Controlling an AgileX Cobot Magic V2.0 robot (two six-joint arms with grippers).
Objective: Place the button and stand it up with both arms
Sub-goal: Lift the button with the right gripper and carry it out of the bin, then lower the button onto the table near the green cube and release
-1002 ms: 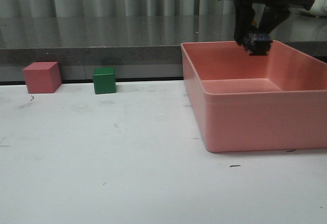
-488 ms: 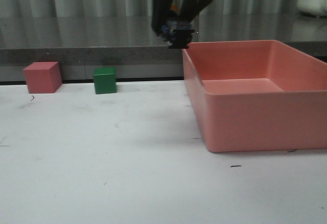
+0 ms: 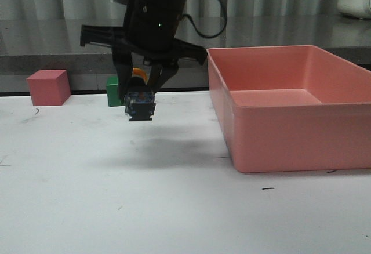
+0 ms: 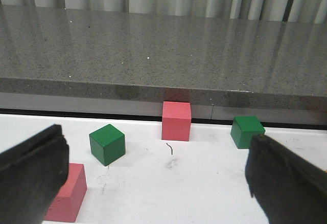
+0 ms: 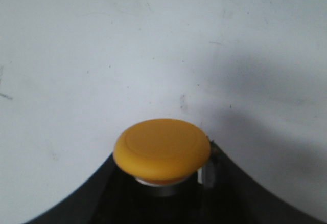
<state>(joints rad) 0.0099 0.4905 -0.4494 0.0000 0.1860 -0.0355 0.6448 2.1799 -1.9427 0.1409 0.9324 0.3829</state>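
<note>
My right gripper (image 3: 141, 98) is shut on the button (image 3: 141, 105) and holds it a little above the white table, left of the pink bin. The button's black and bluish body hangs below the fingers, and its yellow cap (image 3: 137, 73) shows between them. In the right wrist view the yellow cap (image 5: 162, 150) fills the space between the black fingers (image 5: 240, 198), over bare table. My left gripper (image 4: 153, 183) is open and empty, its fingers (image 4: 30, 175) wide apart. It does not show in the front view.
A large pink bin (image 3: 290, 109) stands on the table at the right. A pink cube (image 3: 48, 87) and a green cube (image 3: 113, 92) sit at the table's back edge, the green one partly behind the gripper. The left wrist view shows two green cubes (image 4: 107, 143) and two pink cubes (image 4: 177, 120).
My right arm has carried the button from above the bin leftward over its wall, then down toward the table in front of the green cube.
</note>
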